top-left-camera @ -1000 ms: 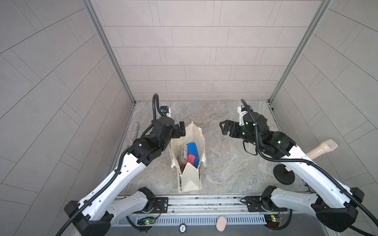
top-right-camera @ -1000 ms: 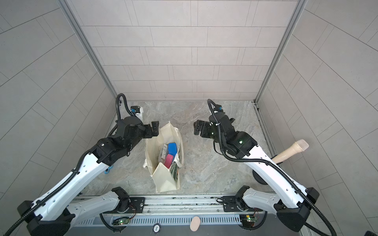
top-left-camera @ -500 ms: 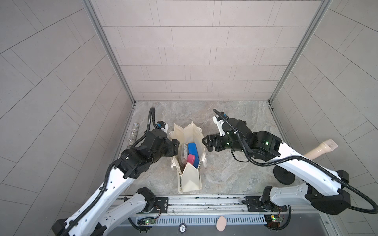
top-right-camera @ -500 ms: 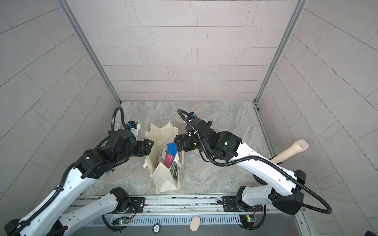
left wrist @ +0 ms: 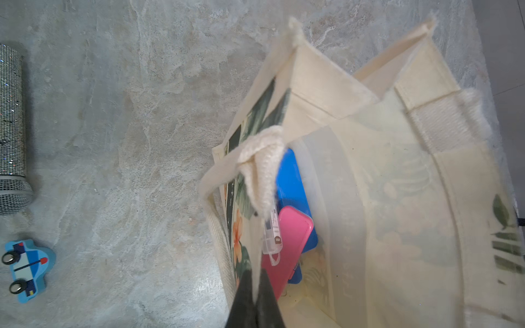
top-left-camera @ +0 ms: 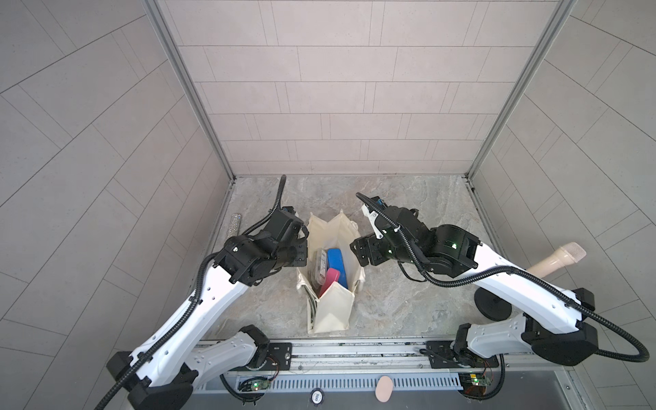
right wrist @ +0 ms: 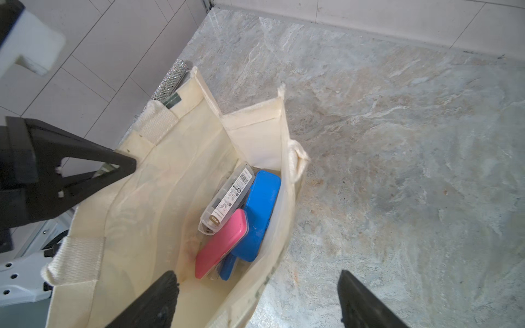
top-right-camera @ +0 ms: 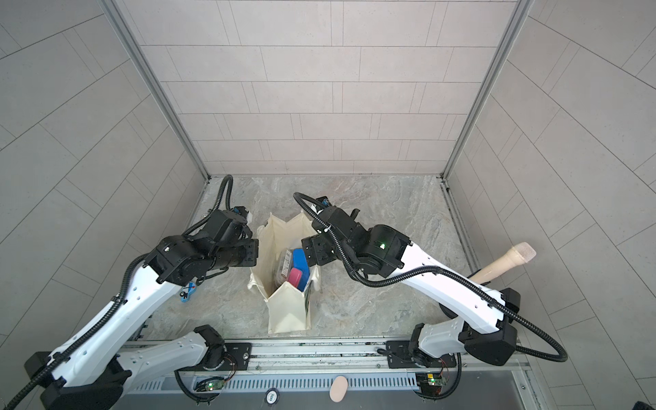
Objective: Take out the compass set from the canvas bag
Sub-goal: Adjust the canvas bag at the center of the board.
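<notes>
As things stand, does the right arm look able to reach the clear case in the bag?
Probably yes. The left gripper is shut on the bag rim and the mouth gapes; the clear case lies uncovered on top, with the open right gripper at the mouth.

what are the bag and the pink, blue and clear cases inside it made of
The bag looks like cream woven cloth, matte: frayed edges, soft folds, ribbed handles. The pink case and blue case look like smooth hard plastic, rounded corners, slight sheen. The clear case seems see-through plastic with a printed label.
</notes>
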`<act>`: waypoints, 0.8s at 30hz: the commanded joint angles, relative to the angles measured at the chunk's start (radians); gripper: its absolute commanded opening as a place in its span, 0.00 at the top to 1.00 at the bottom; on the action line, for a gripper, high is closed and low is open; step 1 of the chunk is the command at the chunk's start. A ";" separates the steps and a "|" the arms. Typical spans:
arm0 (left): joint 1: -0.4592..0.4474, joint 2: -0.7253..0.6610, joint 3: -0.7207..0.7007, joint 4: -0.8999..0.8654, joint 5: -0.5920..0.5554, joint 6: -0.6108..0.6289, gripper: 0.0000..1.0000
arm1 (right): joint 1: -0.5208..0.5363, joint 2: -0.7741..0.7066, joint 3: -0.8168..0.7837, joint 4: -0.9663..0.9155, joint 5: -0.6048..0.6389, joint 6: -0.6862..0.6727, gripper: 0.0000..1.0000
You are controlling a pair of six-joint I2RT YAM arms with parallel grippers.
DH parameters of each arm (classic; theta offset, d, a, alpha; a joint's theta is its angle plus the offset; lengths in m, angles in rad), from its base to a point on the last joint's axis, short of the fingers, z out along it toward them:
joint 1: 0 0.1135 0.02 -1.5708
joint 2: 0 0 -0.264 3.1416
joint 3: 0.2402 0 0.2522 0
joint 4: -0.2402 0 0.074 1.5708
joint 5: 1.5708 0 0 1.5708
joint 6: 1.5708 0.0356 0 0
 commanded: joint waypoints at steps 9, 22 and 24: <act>0.044 0.139 0.233 0.071 -0.138 0.231 1.00 | 0.003 -0.021 0.045 0.000 -0.011 -0.059 0.13; 0.046 0.342 0.375 0.098 0.027 0.292 1.00 | 0.000 -0.090 -0.186 0.271 -0.182 -0.086 0.22; 0.046 0.314 0.310 0.135 0.050 0.275 1.00 | -0.003 -0.092 -0.218 0.289 -0.184 -0.057 0.23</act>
